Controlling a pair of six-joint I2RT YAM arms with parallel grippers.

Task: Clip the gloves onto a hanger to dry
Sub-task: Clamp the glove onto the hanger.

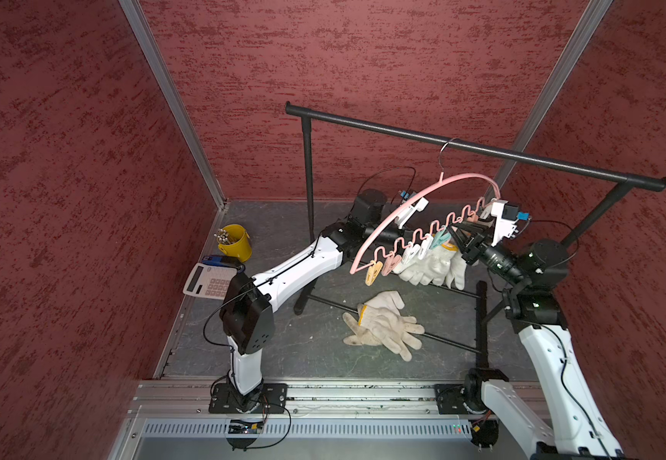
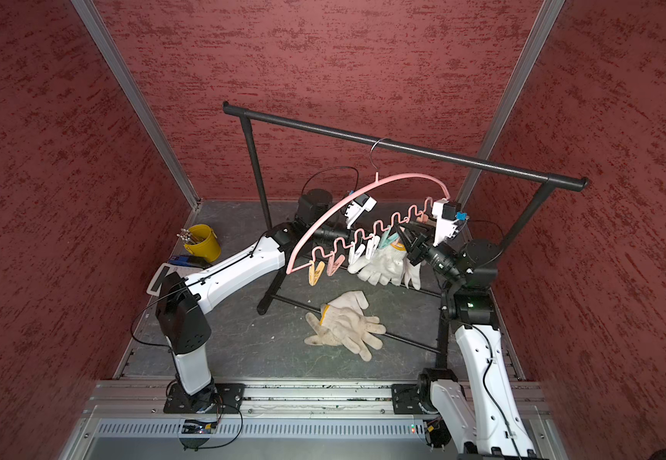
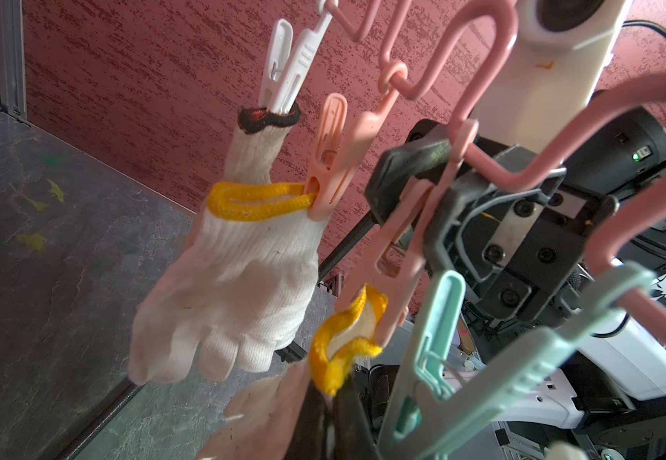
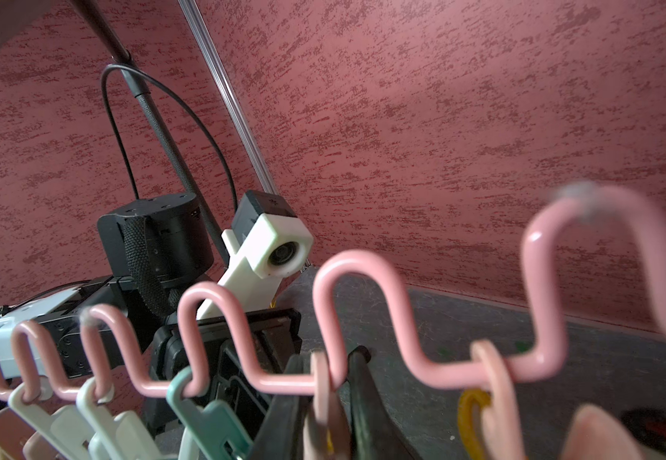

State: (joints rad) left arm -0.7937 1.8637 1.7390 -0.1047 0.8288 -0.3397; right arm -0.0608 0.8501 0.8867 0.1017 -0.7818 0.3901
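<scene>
In both top views the hanger [image 1: 470, 175] hooks over the rack [image 1: 403, 130] bar, near its middle, tilted low to the left. Its pegs [image 1: 393, 265] hang in a row. Two hung gloves [image 1: 431, 265] dangle from the right part, over the bench's [image 1: 283, 350] back right. Two loose gloves [image 1: 383, 324] lie mid-bench across a rack foot rail, with bare bench between them and the near edge. A bucket [image 1: 235, 243] and calculator [image 1: 207, 280] sit by the left edge, well apart from the hanger. The left arm [image 1: 295, 267] reaches behind the hanger, and the right gripper [image 2: 413, 239] meets it from the right edge.

Left wrist view: the left gripper [image 3: 335, 422] is pressed together on a glove [image 3: 267, 410], whose yellow cuff [image 3: 339, 346] is at the mouth of a pink peg [image 3: 391, 302]. Whether the peg bites it I cannot tell. The right gripper pinches that peg's handles. A mint peg [image 3: 442, 338] hangs just beside, crowding the spot.

Right wrist view: black fingers [image 4: 367, 398] flank the pink peg beneath the wavy bar [image 4: 363, 263], and the wall stands well apart
</scene>
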